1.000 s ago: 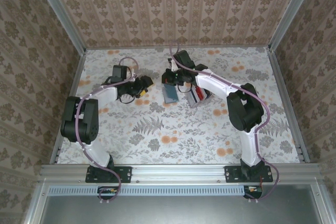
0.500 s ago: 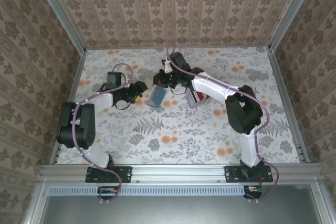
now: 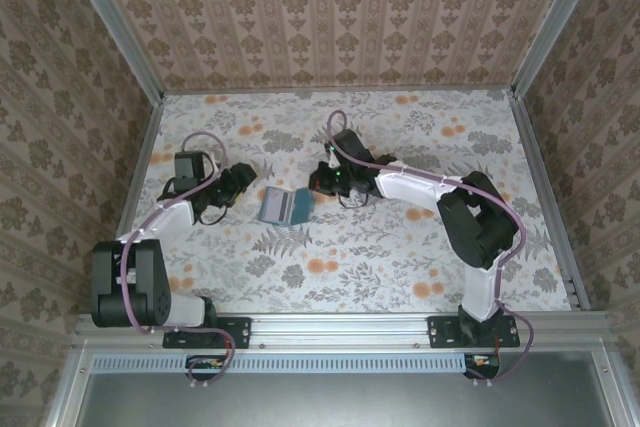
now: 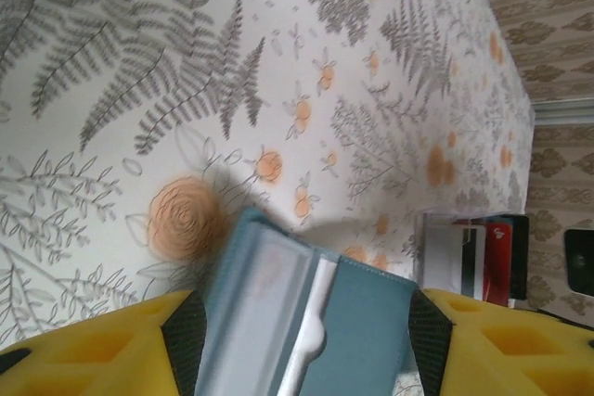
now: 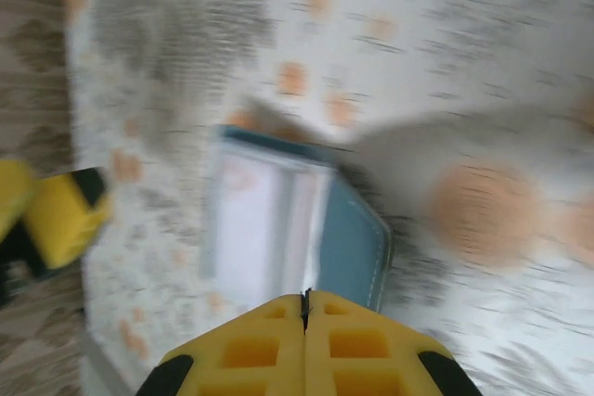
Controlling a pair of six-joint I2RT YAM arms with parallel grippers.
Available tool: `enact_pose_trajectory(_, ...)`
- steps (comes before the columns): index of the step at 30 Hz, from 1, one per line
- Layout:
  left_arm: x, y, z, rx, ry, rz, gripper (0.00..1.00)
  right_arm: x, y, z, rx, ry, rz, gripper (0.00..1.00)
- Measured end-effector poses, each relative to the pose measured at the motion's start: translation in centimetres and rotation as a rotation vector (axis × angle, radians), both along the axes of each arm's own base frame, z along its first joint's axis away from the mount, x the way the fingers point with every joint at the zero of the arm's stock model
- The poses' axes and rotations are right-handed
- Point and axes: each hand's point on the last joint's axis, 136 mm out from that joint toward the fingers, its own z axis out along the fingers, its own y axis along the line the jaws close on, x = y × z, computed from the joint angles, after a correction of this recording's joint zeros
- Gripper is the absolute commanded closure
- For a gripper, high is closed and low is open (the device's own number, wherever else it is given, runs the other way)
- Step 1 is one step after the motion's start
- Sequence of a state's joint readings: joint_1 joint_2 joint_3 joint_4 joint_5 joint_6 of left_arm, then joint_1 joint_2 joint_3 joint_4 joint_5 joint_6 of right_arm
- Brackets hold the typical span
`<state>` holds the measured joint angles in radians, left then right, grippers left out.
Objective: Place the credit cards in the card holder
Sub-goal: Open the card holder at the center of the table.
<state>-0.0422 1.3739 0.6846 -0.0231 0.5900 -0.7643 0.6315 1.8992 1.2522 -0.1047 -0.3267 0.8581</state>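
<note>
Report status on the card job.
Left gripper open, near card holder. Right gripper shut at its edge, grip unclear. Holder open, table below. Credit cards apart, beyond it.

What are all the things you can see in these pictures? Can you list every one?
wallet: one, teal with a paler inside, open, between the two grippers
cards: at least three, white, red and black, side by side beyond the wallet in the left wrist view
table: one, white with grey ferns and orange flowers
walls: three, beige patterned paper, around the table
rail: one, grey metal, along the near edge
arms: two, white and black, bolted to the rail
left gripper: one, yellow and black, open, left of the wallet
right gripper: one, yellow and black, shut, at the wallet's edge
</note>
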Motion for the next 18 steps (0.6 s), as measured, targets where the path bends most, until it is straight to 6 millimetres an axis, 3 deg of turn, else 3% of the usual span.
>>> enact_pose_trajectory(3,-0.4,0.0,-0.5,0.003,0.012,-0.004,0.39,-0.9,-2.0,-2.8,-0.067,0.037,-0.026,1.00)
enact_pose_trajectory(5,-0.4,-0.1,-0.6,-0.001,0.015,-0.009,0.39,-1.2,-2.5,-3.5,-0.087,0.046,-0.030,1.00)
enact_pose_trajectory(11,-0.9,-1.0,-1.8,-0.019,0.057,-0.045,0.39,-0.5,-2.7,-3.1,-0.092,0.019,-0.028,1.00)
enact_pose_trajectory(18,-1.3,-3.8,-2.9,-0.037,0.097,-0.136,0.39,1.7,-2.7,-0.8,-0.071,-0.041,-0.037,1.00)
